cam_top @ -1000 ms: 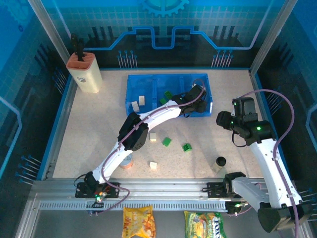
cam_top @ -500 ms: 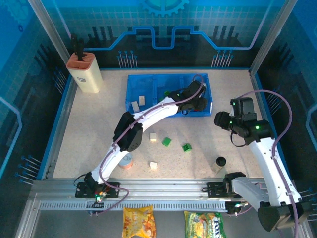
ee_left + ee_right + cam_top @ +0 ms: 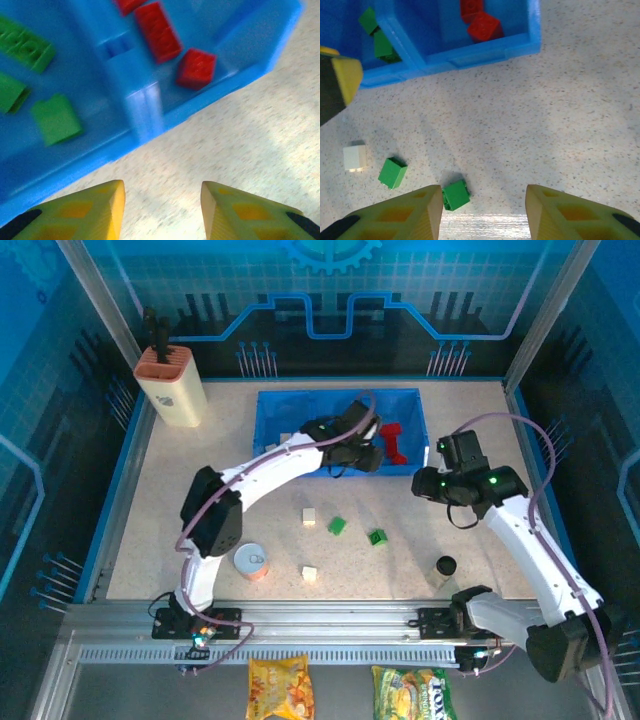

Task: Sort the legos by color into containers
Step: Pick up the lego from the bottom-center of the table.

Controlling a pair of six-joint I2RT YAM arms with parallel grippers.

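The blue three-part tray stands at the back middle. Its right compartment holds red legos, its middle one green legos, its left one white legos. Loose on the table lie a white lego, two green legos and another white one. My left gripper hangs open and empty over the tray's front edge. My right gripper is open and empty above the table, right of the tray.
A cream holder with an orange top stands at the back left. A silver can sits near the front left and a small black cap near the front right. Blue walls border the table.
My left arm has swung left from the tray's right compartment, uncovering the red legos there. My right arm has moved left, closer to the tray.
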